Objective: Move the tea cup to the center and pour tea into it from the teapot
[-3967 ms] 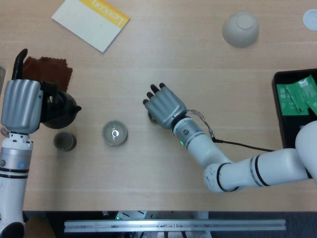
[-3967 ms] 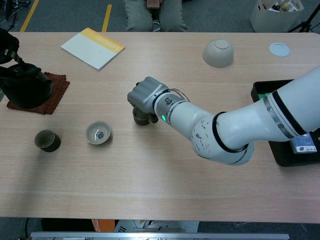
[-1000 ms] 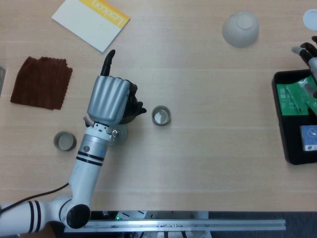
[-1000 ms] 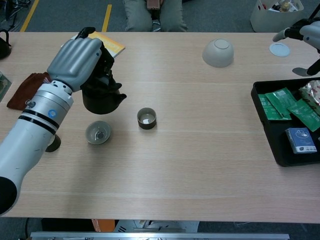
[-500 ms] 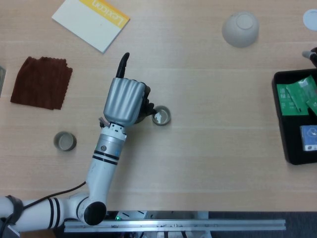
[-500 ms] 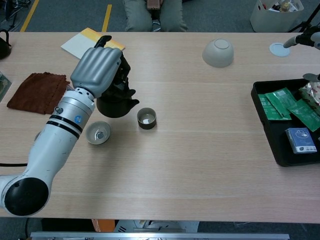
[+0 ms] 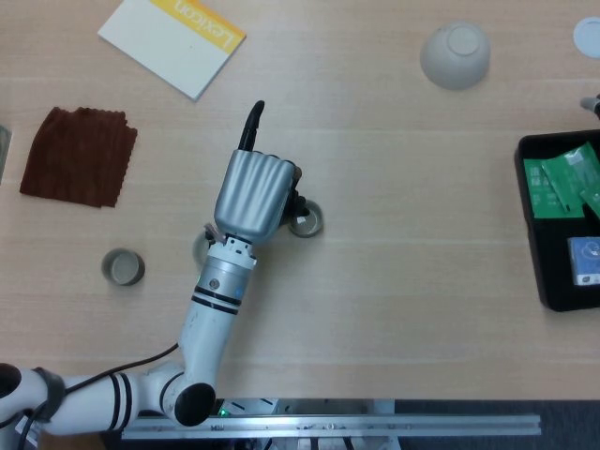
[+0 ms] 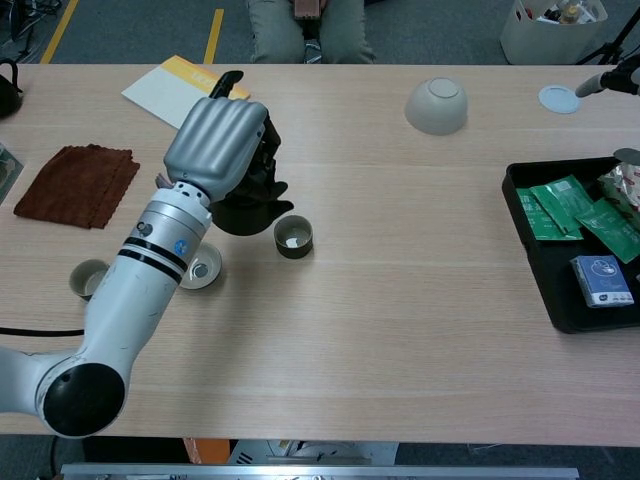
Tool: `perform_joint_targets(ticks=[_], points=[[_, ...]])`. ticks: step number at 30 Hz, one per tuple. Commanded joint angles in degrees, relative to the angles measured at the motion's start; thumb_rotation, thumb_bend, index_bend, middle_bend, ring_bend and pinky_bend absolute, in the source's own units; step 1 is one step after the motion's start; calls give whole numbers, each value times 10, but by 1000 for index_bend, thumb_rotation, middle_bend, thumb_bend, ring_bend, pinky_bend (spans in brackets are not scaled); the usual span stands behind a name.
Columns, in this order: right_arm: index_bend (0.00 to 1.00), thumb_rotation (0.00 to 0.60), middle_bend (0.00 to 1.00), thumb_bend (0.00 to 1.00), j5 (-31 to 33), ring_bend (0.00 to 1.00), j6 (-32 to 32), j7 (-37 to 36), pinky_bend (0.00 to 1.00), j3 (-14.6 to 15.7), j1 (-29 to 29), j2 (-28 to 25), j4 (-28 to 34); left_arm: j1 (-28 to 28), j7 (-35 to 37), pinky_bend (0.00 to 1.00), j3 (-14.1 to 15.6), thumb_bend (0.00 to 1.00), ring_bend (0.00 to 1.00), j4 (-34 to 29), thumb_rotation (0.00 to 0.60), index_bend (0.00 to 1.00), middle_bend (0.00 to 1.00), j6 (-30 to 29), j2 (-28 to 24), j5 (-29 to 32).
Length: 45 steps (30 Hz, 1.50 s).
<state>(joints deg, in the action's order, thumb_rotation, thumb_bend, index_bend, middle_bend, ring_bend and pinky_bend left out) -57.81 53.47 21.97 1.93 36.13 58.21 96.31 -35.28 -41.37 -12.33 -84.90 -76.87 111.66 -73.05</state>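
Your left hand [image 8: 222, 150] grips the black teapot [image 8: 250, 205] tight. The spout pokes out toward 4 o'clock. The tea cup [image 8: 293, 236] sits right there, at 4 o'clock from your hand, just beside the spout, near the middle of the table [image 8: 400, 300]. Your right hand [image 8: 612, 80] is far off at 2 o'clock; I cannot tell how its fingers lie.

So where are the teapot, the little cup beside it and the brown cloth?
teapot [image 8: 245, 212], chest view, dark lower body.
tea cup [image 8: 293, 237], chest view, pale inside bottom.
brown cloth [image 7: 79, 156], head view, middle.
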Motion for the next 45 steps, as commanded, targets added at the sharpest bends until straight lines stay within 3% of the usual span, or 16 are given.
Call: perform_joint_targets(ticks=[1, 45], points=[[153, 600, 161, 282, -1, 35, -1, 0, 94, -2, -2, 1, -1, -3, -5, 29, 3, 184, 840, 11, 600, 941, 1000, -1, 6, -7], [153, 600, 161, 282, -10, 35, -24, -24, 93, -24, -32, -3, -16, -18, -47, 29, 32, 184, 836, 146, 600, 940, 1000, 0, 54, -90]])
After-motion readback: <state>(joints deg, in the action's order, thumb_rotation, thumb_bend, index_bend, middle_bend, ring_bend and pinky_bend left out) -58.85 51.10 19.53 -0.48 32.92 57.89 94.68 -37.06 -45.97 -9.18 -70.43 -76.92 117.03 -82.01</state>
